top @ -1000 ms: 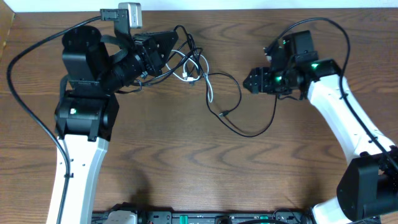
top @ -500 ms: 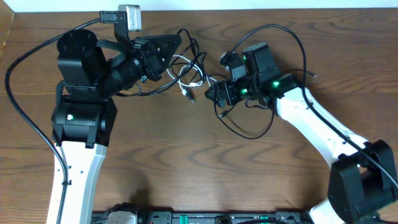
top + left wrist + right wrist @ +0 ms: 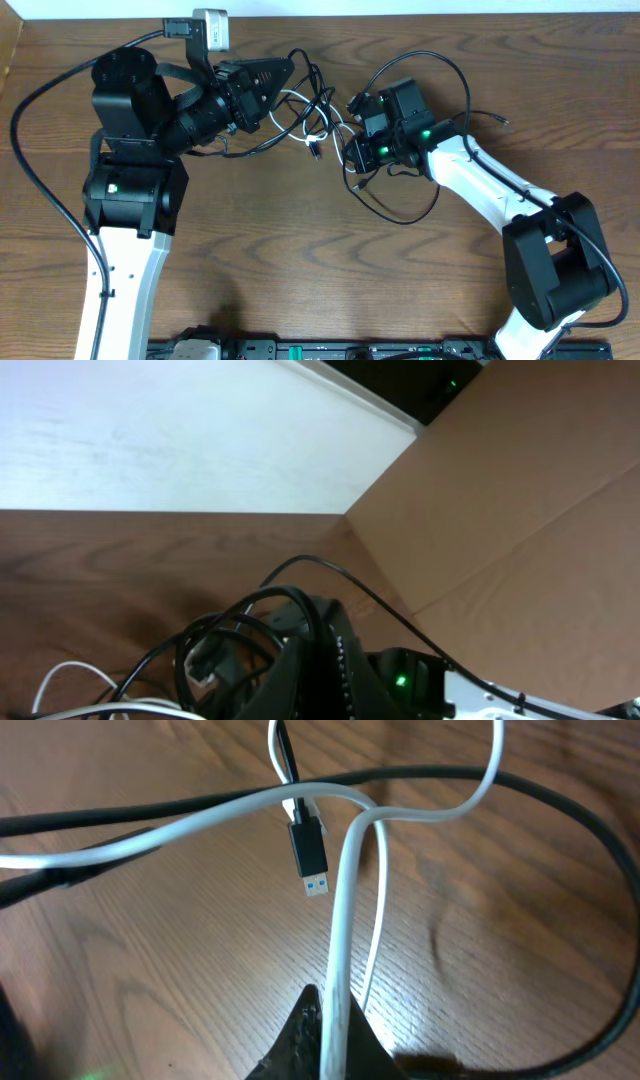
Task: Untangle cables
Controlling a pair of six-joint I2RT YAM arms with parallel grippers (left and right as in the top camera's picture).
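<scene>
The cables form a tangle (image 3: 310, 105) of black cords and one white cord at the back middle of the table. My left gripper (image 3: 287, 70) is shut on the black loops (image 3: 215, 635) at the tangle's left side, and its fingers (image 3: 320, 660) are pressed together. The white cable (image 3: 75, 675) trails below them. My right gripper (image 3: 350, 152) reaches in from the right and is shut on the white cable (image 3: 340, 910), which runs straight up out of its fingertips (image 3: 335, 1025). A black plug with a blue tip (image 3: 308, 850) hangs just beyond. A black loop (image 3: 400, 215) lies on the table.
A thick black arm wire (image 3: 30, 160) curves along the left side, and another (image 3: 440, 58) arcs over the right arm. A brown cardboard wall (image 3: 520, 490) stands at the left side of the table and a white wall (image 3: 150, 430) behind it. Bare wood (image 3: 330, 280) fills the front.
My right gripper has moved left from open table into the tangle and shut on the white cable. The left gripper has kept its hold, shifting only slightly.
</scene>
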